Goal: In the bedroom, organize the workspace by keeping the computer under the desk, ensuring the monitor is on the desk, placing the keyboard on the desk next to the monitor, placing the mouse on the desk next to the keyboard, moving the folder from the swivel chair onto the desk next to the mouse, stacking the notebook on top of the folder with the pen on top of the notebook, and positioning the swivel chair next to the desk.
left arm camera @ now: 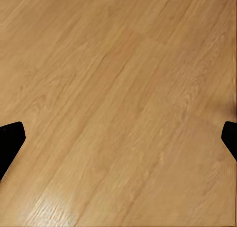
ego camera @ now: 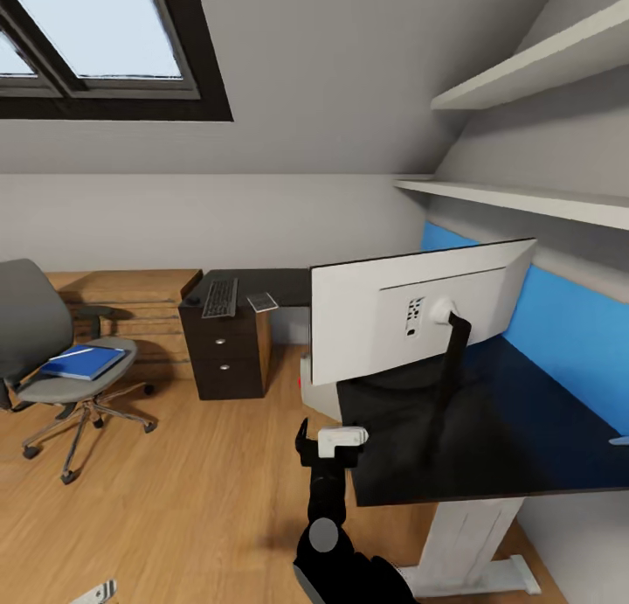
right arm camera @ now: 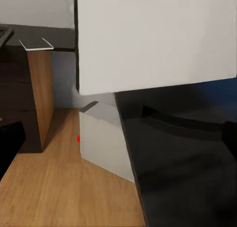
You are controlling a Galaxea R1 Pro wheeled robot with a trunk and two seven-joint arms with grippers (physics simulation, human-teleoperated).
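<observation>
Facing the long black L-shaped desk [ego camera: 489,429], right tool [ego camera: 330,442] fingers apart, empty, near the wide white-backed monitor [ego camera: 384,320] standing there. Left tool [left arm camera: 118,138] apart above floor. Bright blue folder [ego camera: 83,361] on grey swivel chair [ego camera: 35,342]; fetching it seems next.

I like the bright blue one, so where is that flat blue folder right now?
In the head view, the flat bright blue folder lies on the seat of the grey padded swivel chair at the left, away from the long black desk.
</observation>
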